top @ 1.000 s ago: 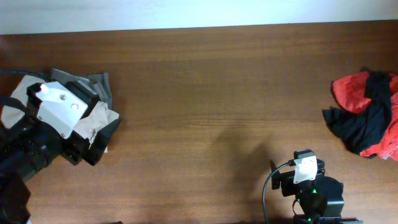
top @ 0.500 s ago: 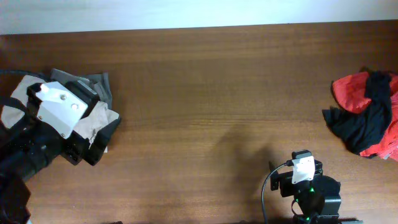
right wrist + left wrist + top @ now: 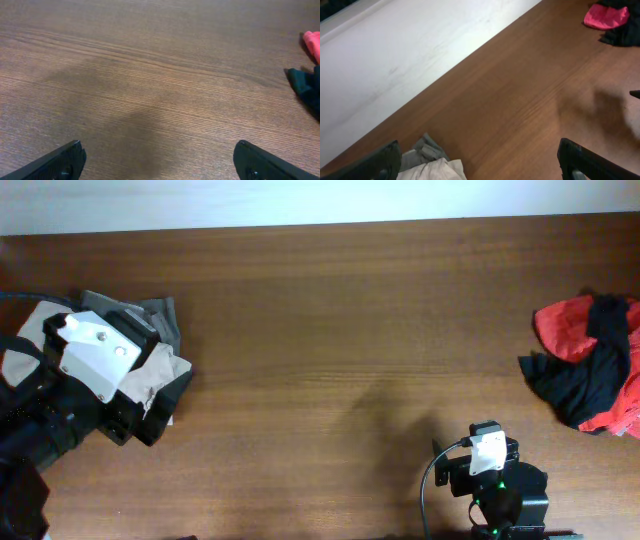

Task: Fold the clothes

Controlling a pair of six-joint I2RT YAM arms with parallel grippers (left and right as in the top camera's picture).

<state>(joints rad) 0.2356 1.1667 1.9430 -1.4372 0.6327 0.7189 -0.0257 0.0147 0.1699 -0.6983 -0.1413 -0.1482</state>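
Two wide-open, empty hands: left hand [image 3: 480,167] above shorts [image 3: 434,171] at 9 o'clock, right hand [image 3: 160,162] at 5 o'clock. Folding seems already begun; next, draw the left hand back.

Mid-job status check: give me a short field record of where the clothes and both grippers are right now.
beige and grey pile: left edge of the table, partly under the left arm
red and black garments: crumpled at the right edge, no gripper near
left gripper: open, over the pile
right gripper: open, above bare wood near the front edge
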